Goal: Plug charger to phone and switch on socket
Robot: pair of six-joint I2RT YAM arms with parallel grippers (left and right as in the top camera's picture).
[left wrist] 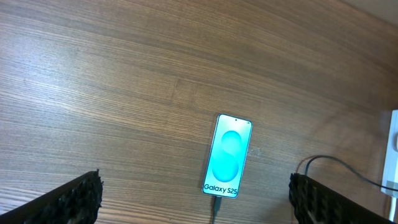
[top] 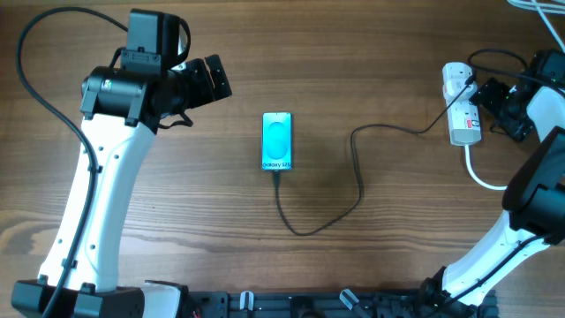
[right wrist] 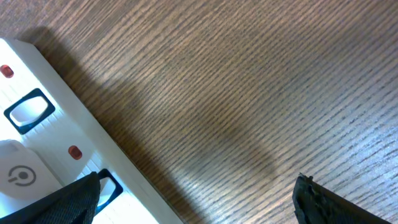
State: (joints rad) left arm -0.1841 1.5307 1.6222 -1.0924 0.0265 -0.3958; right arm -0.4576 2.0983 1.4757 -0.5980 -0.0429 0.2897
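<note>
Phone: seen flat at the centre of the overhead frame, with the screen lit.
Charger: its tip is seen at the phone's lower end and is judged plugged in. The cable is looped across to the socket at upper right, where the plug is seated.
Left gripper: held wide open and empty above the phone.
Right gripper: spread wide with nothing held. One finger is placed beside a rocker switch.
Done: plugging is judged complete.
Remaining: the switch is to be pressed. Whether it is on cannot be told.
</note>
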